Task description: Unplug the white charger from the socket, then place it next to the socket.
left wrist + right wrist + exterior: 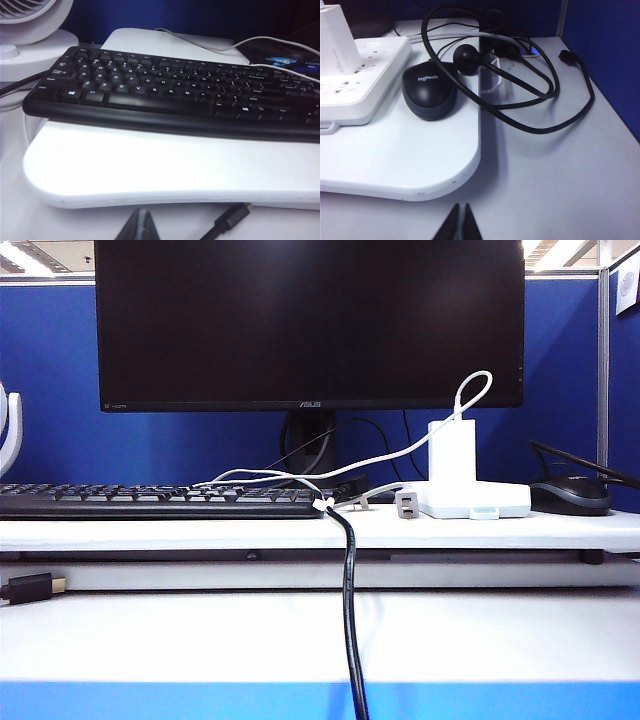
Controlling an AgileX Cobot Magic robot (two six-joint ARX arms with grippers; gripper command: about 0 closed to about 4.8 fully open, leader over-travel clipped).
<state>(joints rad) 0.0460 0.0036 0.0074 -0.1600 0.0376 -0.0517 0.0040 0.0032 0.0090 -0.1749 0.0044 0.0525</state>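
With the charger (452, 450) upright in the socket (475, 500) at right of centre in the exterior view, both the left hand (140, 225) and right hand (461, 222) held apart above the table, a one-handed pull might drag the unbraced socket along.

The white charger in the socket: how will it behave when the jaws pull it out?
The white charger looks smooth, so probably slippery. It stands tall and upright in the socket, so it may tip once freed. Its thin cable looks floppy and may drag.
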